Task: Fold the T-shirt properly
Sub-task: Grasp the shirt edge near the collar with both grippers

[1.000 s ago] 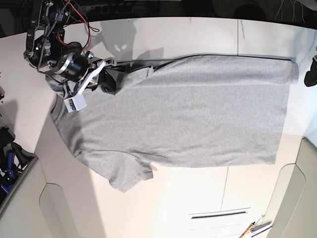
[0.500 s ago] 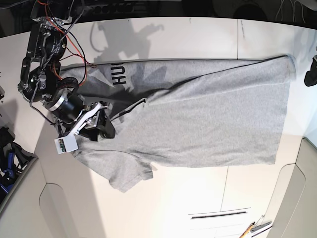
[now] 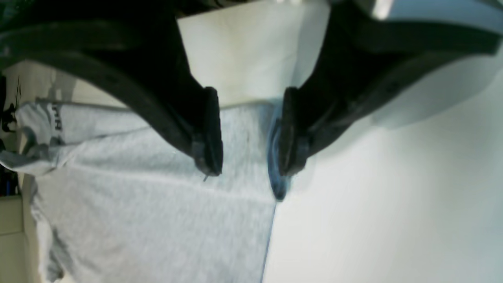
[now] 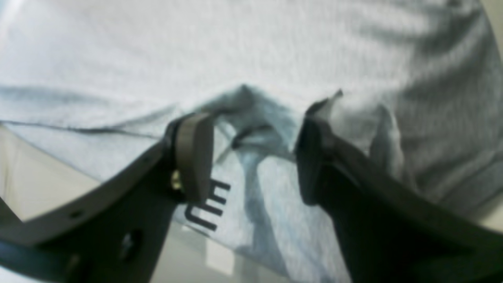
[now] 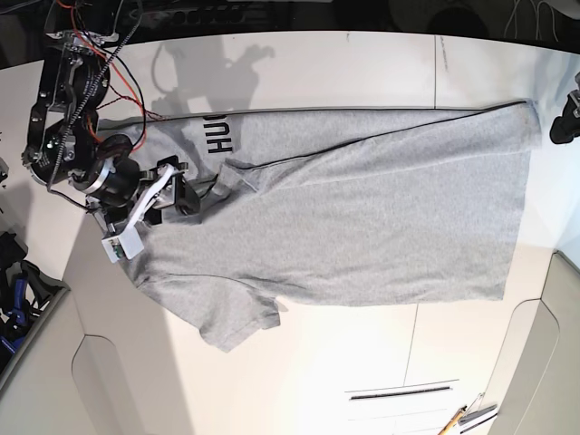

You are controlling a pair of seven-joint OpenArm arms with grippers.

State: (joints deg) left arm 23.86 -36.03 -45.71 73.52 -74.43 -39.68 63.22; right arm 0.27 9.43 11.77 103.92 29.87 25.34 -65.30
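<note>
Base view: the T-shirt (image 5: 362, 208) lies flat on the tabletop (image 5: 317, 63), upper edge folded over, black lettering (image 5: 220, 136) exposed.
Right hand (image 5: 186, 195): spread, gripping nothing, over the T-shirt's folded shoulder.
Left hand (image 3: 245, 157): spread, empty, above the T-shirt's hem edge.

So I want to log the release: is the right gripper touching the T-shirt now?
Cannot tell. In the right wrist view the right gripper stands open around a bunched fold of the T-shirt, but blur hides whether its fingers meet cloth.
</note>
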